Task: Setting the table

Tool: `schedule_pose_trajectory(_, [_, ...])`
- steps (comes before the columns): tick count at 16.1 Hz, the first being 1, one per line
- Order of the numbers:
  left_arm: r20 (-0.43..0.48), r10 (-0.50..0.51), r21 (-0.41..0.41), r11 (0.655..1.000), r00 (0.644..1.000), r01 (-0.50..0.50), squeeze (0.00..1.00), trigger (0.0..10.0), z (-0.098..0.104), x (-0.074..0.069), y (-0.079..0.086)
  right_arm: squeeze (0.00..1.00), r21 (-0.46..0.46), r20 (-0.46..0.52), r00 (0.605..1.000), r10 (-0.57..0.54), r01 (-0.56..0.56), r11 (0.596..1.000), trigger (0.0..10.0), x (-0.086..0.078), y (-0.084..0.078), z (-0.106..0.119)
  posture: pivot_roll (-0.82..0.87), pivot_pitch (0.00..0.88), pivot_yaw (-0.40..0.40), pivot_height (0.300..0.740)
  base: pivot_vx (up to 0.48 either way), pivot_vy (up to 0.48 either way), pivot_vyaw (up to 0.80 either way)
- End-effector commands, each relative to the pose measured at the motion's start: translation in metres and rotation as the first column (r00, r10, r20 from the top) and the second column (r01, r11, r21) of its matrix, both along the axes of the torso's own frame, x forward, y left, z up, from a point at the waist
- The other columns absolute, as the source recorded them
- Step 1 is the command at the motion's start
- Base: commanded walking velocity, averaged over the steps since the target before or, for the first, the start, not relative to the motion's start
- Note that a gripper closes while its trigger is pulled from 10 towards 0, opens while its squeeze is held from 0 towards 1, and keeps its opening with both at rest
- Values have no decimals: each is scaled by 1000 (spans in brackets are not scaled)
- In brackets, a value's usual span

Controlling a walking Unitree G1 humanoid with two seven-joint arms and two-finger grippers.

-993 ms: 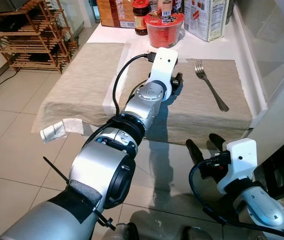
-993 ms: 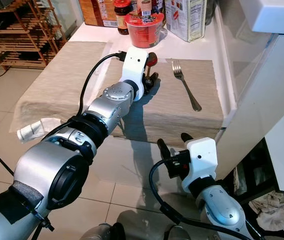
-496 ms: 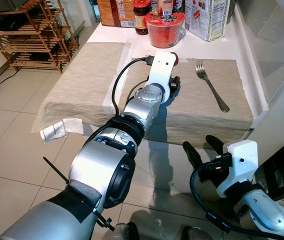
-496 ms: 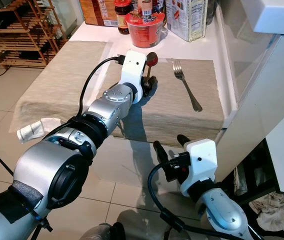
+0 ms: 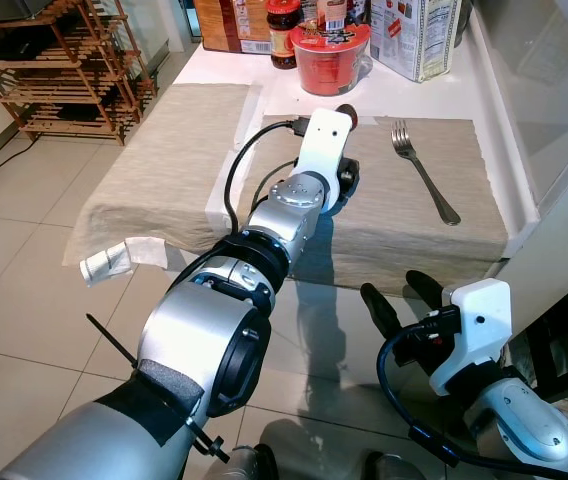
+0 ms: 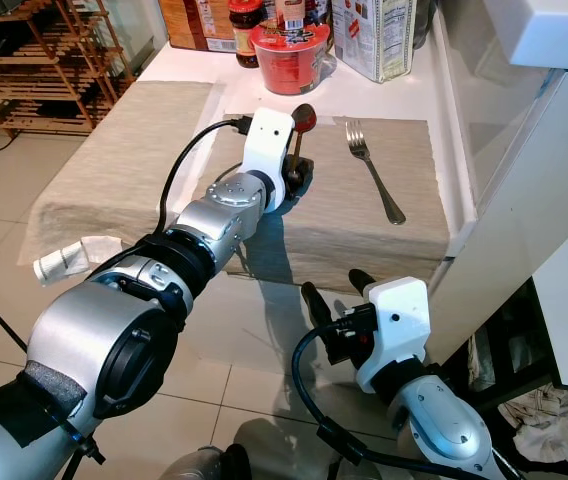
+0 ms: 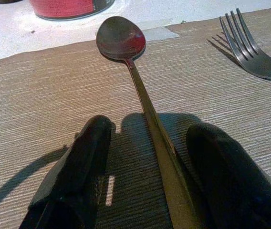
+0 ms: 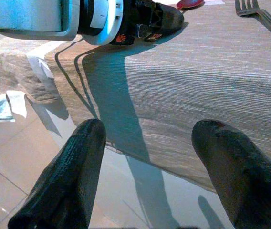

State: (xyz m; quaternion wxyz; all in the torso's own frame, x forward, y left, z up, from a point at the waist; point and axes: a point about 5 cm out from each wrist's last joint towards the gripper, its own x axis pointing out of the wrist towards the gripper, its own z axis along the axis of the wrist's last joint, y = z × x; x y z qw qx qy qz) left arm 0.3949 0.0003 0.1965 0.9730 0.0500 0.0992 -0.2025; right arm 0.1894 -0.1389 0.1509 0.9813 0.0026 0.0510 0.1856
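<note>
Your left end effector [image 7: 145,167] sits open around the spoon [image 7: 140,90] lying on the mat [image 5: 384,220] near the middle of the picture, left of the fork [image 5: 422,170], so pull back slowly or a finger could drag it crooked.

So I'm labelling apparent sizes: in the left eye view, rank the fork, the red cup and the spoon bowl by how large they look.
1. Fork, the longest shape on the placemat.
2. Red cup, farther back, so its look may understate it.
3. Spoon bowl, just a small tip.
</note>
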Motion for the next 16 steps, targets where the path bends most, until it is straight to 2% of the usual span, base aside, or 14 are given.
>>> schedule_pose_trajectory(1, [-42, -28, 26, 999, 999, 29, 0, 10000, -10, -4, -5, 0, 5, 1, 1000, 14, -14, 1000, 10000, 0, 4, 1, -209, 112, 128, 740, 0, 0, 0])
schedule_pose_trajectory(4, [-69, -52, 25, 998, 996, 54, 0, 10000, -14, -7, -7, 0, 10, -2, 1000, 14, -14, 1000, 10000, 0, 6, 0, -205, 113, 130, 740, 0, 0, 0])
schedule_pose_trajectory(5, [-83, -69, 23, 997, 994, 72, 0, 3333, -17, -8, -8, 0, 13, -3, 1000, 15, -15, 1000, 10000, 0, 7, -1, -205, 114, 129, 740, 0, 0, 0])
schedule_pose_trajectory(6, [-87, -74, 25, 997, 993, 76, 0, 3333, -17, -8, -8, 0, 13, -4, 1000, 16, -16, 1000, 10000, 0, 7, 0, -204, 115, 128, 740, 0, 0, 0])
schedule_pose_trajectory(7, [-103, -92, 13, 996, 990, 93, 0, 0, -20, -9, -9, 0, 13, -5, 1000, 18, -18, 1000, 10000, 0, 7, -1, -204, 116, 128, 740, 0, 0, 0])
schedule_pose_trajectory(9, [-120, -114, -4, 993, 986, 114, 0, 0, -22, -11, -11, 0, 12, -7, 1000, 18, -18, 1000, 10000, 0, 7, -1, -204, 119, 129, 740, 0, 0, 0])
schedule_pose_trajectory(16, [-138, -119, 13, 992, 983, 122, 0, 0, -26, -12, -9, 0, 12, -8, 1000, 16, -16, 1000, 10000, 1, 8, -2, -195, 120, 128, 740, 0, 0, 0])
